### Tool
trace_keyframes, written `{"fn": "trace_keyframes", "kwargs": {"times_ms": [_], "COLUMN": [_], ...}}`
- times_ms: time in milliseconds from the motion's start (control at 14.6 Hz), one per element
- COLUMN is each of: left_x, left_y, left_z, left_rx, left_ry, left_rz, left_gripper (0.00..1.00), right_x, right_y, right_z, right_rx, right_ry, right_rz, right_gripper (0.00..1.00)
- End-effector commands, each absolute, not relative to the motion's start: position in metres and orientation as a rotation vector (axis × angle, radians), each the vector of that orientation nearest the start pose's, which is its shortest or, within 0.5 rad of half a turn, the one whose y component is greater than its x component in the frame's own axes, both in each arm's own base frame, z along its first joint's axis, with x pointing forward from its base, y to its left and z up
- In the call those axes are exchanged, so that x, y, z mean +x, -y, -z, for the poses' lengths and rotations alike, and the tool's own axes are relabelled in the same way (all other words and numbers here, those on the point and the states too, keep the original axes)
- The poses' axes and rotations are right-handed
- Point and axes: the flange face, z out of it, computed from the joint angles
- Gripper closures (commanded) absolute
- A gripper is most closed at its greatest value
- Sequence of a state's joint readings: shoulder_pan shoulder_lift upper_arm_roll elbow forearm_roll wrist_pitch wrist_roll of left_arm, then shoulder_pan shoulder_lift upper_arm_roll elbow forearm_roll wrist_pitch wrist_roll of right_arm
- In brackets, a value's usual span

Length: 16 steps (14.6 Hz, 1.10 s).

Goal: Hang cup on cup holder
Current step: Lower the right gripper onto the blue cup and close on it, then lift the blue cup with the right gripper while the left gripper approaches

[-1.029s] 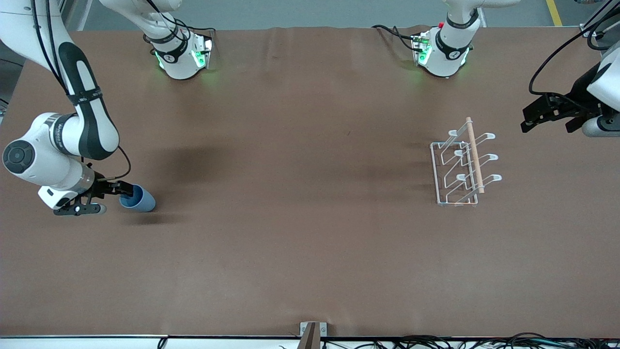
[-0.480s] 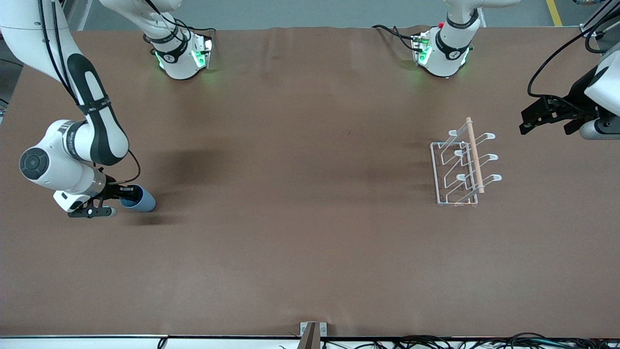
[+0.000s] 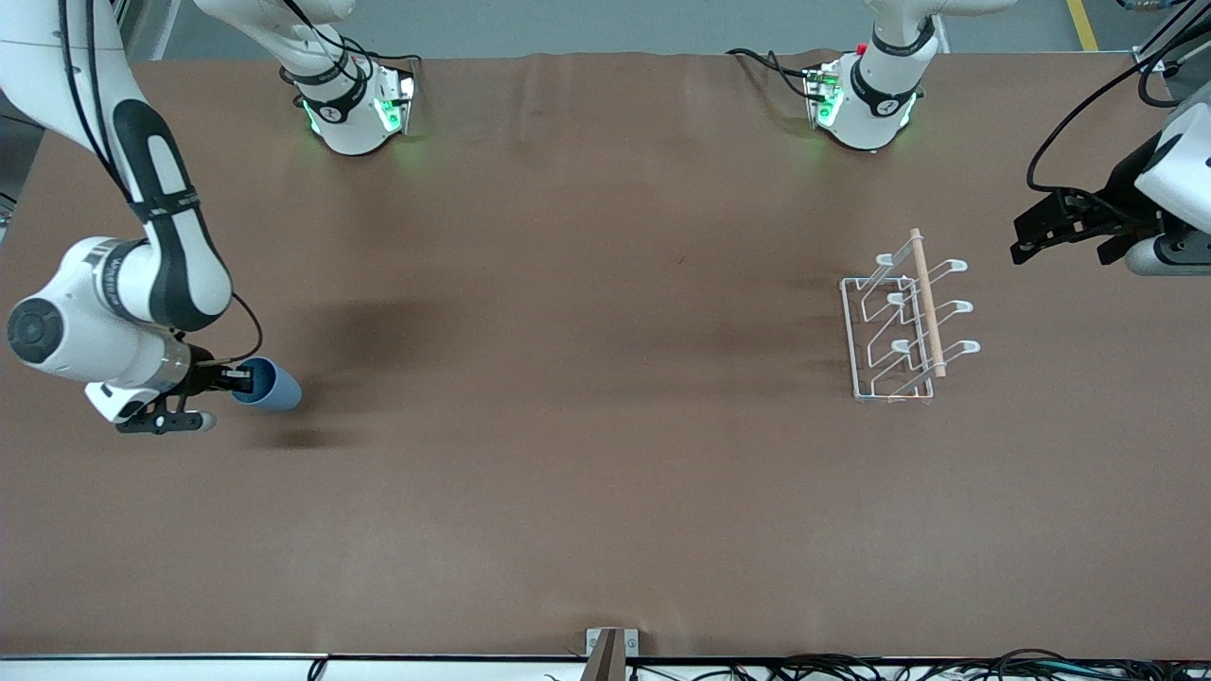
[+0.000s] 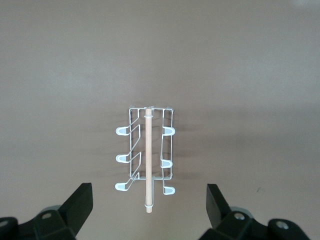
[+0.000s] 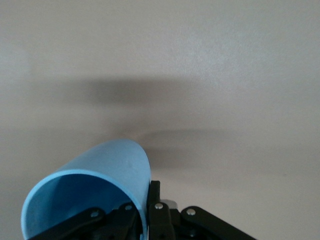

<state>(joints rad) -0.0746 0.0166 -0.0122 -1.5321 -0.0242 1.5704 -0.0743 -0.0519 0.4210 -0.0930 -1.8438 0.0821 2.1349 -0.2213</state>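
The light-blue cup (image 3: pixel 272 387) is at the right arm's end of the table, held upright with its rim toward the wrist. My right gripper (image 3: pixel 241 379) is shut on the cup's rim, one finger inside and one outside. In the right wrist view the cup (image 5: pixel 100 180) fills the lower corner at the gripper (image 5: pixel 146 204). Its shadow lies apart from it on the table. The white wire cup holder (image 3: pixel 927 303) with its wooden dowel stands near the left arm's end. My left gripper (image 3: pixel 1024 244) hovers open beside it. The left wrist view shows the cup holder (image 4: pixel 148 150) between the spread fingers of the gripper (image 4: pixel 148 189).
Brown table mat (image 3: pixel 587 426) covers the table. The two arm bases (image 3: pixel 355 109) (image 3: pixel 863 104) stand along the farthest edge from the front camera. A small bracket (image 3: pixel 610 648) sits at the nearest edge, with cables beside it.
My right arm shifted toward the table's middle, then swung back, and its gripper closed on the cup. The left gripper drifted slightly toward the front camera.
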Motion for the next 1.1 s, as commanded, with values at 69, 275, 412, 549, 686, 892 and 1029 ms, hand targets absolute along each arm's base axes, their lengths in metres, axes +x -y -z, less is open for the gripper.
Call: {"fn": "trace_keyframes", "kwargs": {"times_ms": [69, 275, 412, 549, 686, 892, 1029], "left_x": [0.559, 0.558, 0.559, 0.56, 0.56, 0.553, 0.547], "left_y": [0.053, 0.055, 0.055, 0.053, 0.05, 0.068, 0.109], "left_z": [-0.639, -0.639, -0.641, -0.638, -0.64, -0.636, -0.634], "left_rx": [-3.165, -3.165, -3.162, -3.091, -3.046, -3.021, -2.982], "left_ry": [-0.049, -0.061, -0.136, -0.466, -0.702, -0.982, -1.137], "left_rz": [0.058, 0.058, 0.066, 0.059, 0.057, -0.001, -0.008], "left_gripper": [0.0, 0.0, 0.0, 0.0, 0.0, 0.0, 0.0], "right_x": [0.651, 0.654, 0.648, 0.639, 0.629, 0.623, 0.612], "right_y": [0.075, 0.037, -0.013, -0.057, -0.087, -0.115, -0.16], "right_z": [-0.378, -0.405, -0.423, -0.432, -0.438, -0.44, -0.435], "right_rx": [-3.048, -3.036, -2.94, -2.842, -2.652, -2.396, -2.199], "right_ry": [0.099, 0.172, 0.233, 0.199, 0.142, 0.086, 0.066], "right_rz": [-0.218, -0.186, -0.187, -0.236, -0.31, -0.375, -0.42], "right_gripper": [1.0, 1.0, 1.0, 1.0, 1.0, 1.0, 1.0]}}
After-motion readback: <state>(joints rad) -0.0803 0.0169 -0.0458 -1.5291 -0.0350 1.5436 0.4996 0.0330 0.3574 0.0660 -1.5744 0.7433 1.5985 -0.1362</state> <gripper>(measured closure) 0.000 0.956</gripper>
